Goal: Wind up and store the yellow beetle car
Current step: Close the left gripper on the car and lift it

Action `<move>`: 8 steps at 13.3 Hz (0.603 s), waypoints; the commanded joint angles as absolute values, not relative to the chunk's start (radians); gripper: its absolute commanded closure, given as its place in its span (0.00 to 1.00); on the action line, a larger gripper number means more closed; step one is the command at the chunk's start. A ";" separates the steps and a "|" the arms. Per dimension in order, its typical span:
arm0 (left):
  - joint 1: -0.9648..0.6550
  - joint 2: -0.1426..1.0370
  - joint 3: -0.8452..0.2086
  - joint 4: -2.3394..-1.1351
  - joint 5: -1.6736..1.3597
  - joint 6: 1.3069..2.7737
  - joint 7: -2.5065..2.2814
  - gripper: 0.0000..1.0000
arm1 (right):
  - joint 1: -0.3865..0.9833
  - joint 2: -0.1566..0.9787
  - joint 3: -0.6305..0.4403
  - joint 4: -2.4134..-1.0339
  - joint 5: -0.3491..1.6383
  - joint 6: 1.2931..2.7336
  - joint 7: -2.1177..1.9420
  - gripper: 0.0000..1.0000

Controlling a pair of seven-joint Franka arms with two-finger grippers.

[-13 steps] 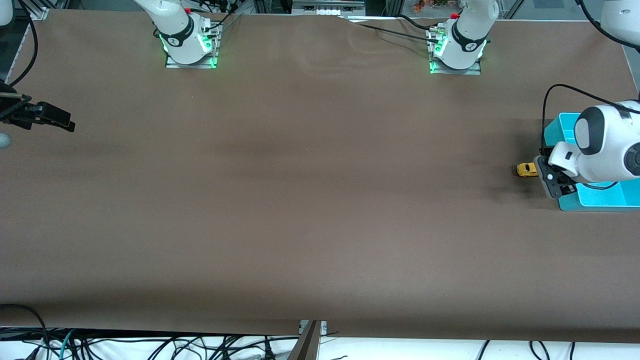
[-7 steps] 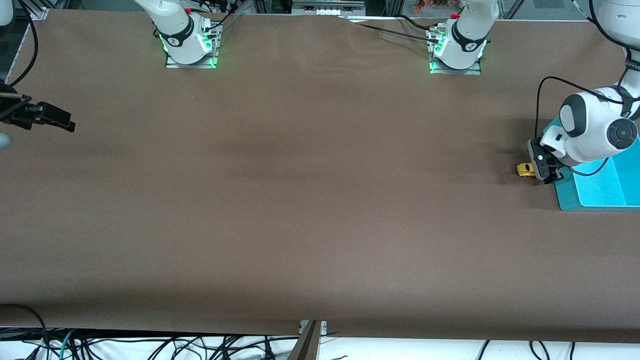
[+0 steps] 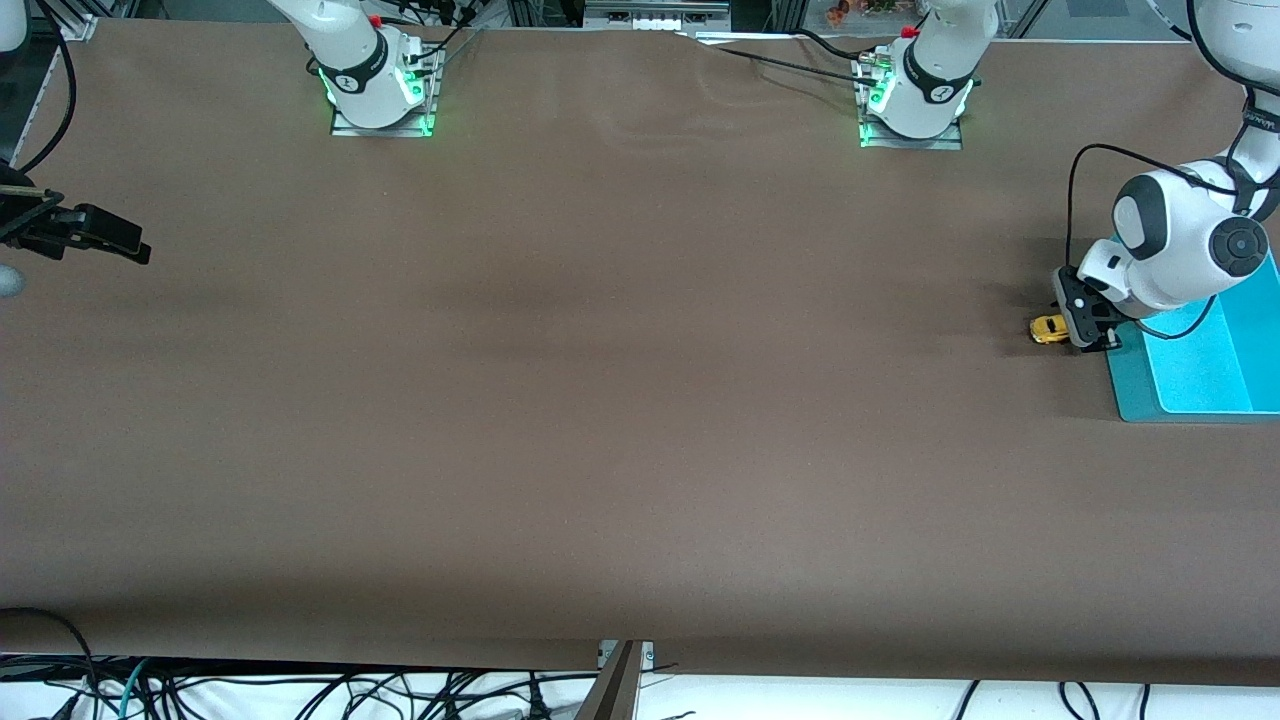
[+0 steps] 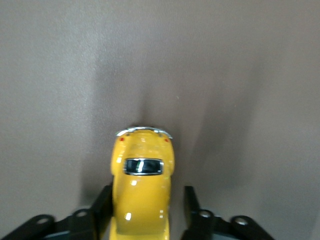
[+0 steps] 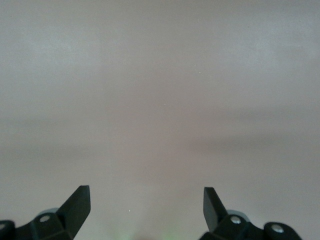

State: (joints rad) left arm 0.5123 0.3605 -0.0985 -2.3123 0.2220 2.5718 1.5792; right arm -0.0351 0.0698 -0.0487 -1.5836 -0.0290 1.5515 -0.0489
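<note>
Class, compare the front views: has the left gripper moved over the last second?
Yes. The left gripper has swung off the blue tray, toward the arm bases, and now straddles the yellow car.

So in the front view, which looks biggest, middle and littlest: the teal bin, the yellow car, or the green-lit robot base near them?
1. The teal bin, though the picture's edge and the left arm hide part of it.
2. The left arm's green-lit base.
3. The yellow beetle car, tiny on the table beside the bin, at the left end effector.

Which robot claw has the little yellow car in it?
The left gripper, beside the blue bin: the yellow beetle car sits between its fingers. The right gripper waits open over bare table.
</note>
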 commanded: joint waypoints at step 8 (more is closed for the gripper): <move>0.532 0.204 -0.227 -2.071 0.212 2.007 1.549 1.00 | -0.034 0.078 -0.041 -1.560 -0.038 1.543 -0.035 0.00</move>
State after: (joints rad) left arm 0.5160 0.2087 -0.2245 -2.1656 0.2211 2.1598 1.5452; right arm -0.0348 0.0699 -0.0450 -1.5836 -0.0290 1.5515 -0.0488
